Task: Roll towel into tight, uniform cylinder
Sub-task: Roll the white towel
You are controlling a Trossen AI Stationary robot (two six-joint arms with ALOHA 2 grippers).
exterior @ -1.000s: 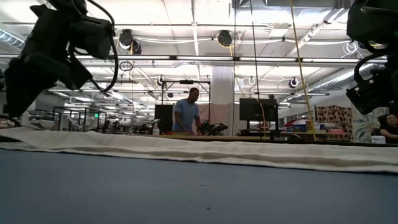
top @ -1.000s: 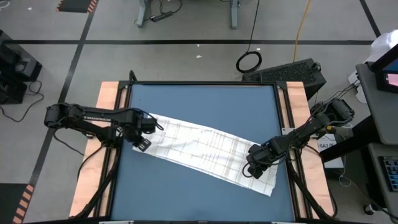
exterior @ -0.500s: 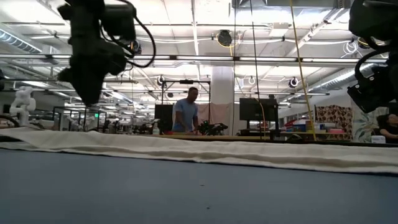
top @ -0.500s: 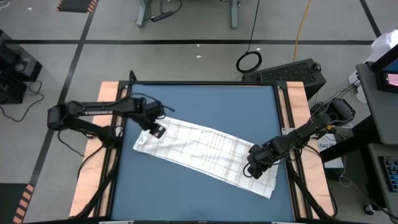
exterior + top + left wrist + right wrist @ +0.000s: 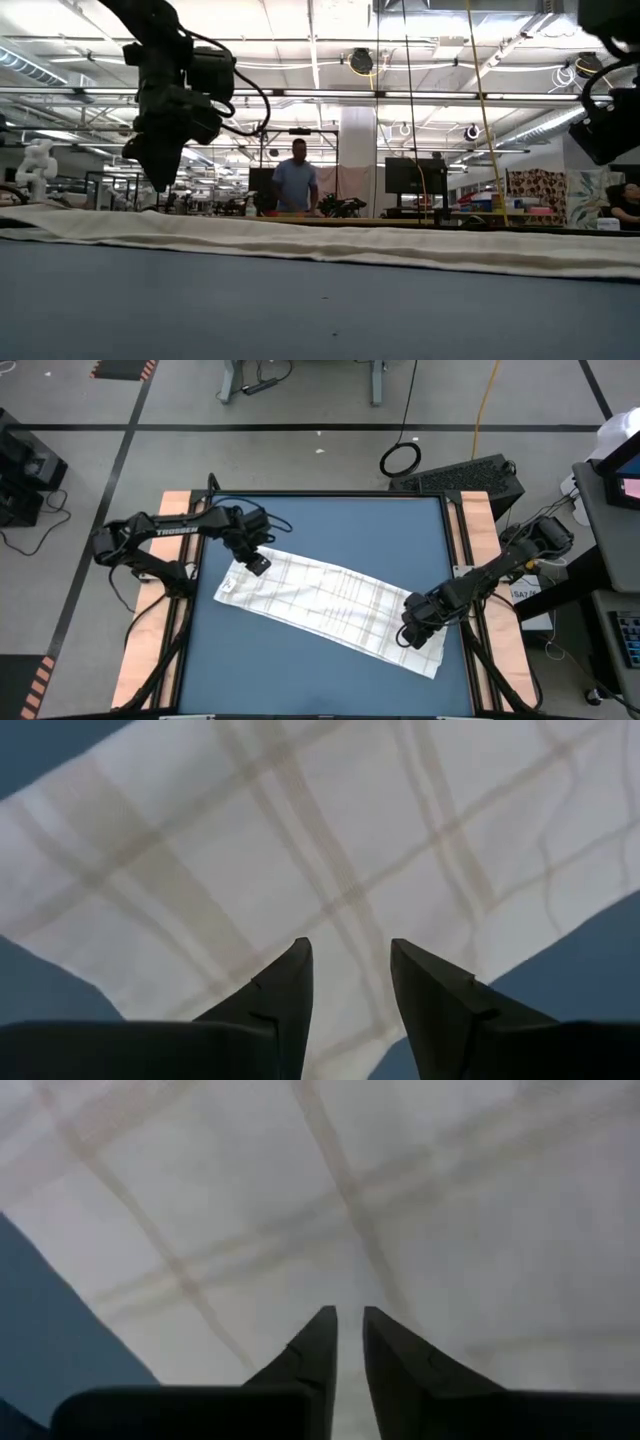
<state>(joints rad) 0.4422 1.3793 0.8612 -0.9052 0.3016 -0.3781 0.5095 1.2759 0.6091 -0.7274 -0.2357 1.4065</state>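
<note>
White towel (image 5: 330, 608) flat, left pincer (image 5: 258, 564) moved inward

Bright, even overhead strip lighting (image 5: 300, 95), soft shadows, slightly blurred right wrist view.

The towel (image 5: 330, 608) lies flat diagonally across the blue table (image 5: 330, 525); the table's far part and near-left corner are free.

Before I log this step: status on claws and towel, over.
Left claw open, empty, above the towel's far-left end. Right claw nearly shut over its near-right end; grip unclear. Towel flat, unrolled, diagonal on blue table. Nothing in the way.
</note>
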